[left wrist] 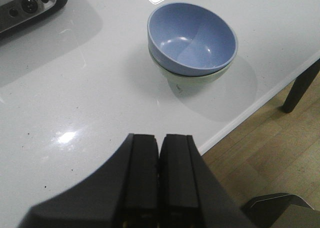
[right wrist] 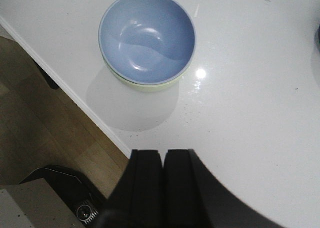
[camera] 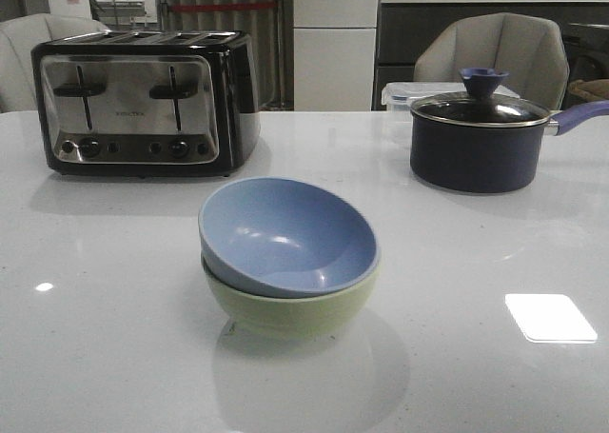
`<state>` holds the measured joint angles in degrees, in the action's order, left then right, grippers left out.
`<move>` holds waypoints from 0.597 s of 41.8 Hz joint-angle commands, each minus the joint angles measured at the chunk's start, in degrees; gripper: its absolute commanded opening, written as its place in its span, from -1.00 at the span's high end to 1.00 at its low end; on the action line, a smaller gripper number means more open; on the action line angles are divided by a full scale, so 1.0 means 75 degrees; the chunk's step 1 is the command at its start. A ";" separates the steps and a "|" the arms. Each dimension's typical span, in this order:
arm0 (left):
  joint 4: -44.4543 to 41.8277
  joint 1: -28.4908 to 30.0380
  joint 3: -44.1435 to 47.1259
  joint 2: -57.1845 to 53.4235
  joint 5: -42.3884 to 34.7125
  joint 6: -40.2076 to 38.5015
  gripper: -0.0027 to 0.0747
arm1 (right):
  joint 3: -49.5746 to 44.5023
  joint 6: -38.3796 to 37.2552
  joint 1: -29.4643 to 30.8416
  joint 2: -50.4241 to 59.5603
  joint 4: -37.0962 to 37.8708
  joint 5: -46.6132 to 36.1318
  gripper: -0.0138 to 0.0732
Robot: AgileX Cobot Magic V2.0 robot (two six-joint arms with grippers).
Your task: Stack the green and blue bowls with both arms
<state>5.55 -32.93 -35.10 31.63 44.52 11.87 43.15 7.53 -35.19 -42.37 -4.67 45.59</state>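
your blue bowl (camera: 285, 238) sits tilted inside the green bowl (camera: 290, 309) mid-desk (camera: 95, 309), toaster (camera: 143, 100) at 10 o'clock, both fingers pairs (left wrist: 159, 158) (right wrist: 163, 168) pressed together and empty, so stacking looks done; probably just park.

A glossy white worktop (camera: 114, 357) fills the near view, with a bright square of reflected light (camera: 550, 317) at 4 o'clock. Behind it, grey upholstered chairs stand at 10 (camera: 29, 52) and 2 o'clock (camera: 495, 52), a white cabinet (camera: 335, 43) at 12. Wood-plank floor (left wrist: 265, 158) lies below the edge.
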 commanded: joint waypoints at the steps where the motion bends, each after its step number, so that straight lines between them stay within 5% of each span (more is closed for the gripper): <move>1: 0.0051 -0.0039 -0.0211 0.0017 -0.0559 -0.0005 0.69 | 0.0225 0.0085 0.0005 0.0036 0.0057 -0.0439 0.53; 20: 0.0051 -0.0039 -0.0191 -0.0001 -0.0582 -0.0005 0.69 | 0.0225 0.0085 0.0005 0.0036 0.0057 -0.0382 0.53; 25: -0.0498 0.0478 -0.0121 -0.0474 -0.0635 -0.0005 0.69 | 0.0225 0.0085 0.0005 0.0036 0.0057 -0.0377 0.53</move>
<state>3.94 -32.08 -34.75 30.25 44.23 11.87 43.15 7.53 -35.19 -42.37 -4.67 45.85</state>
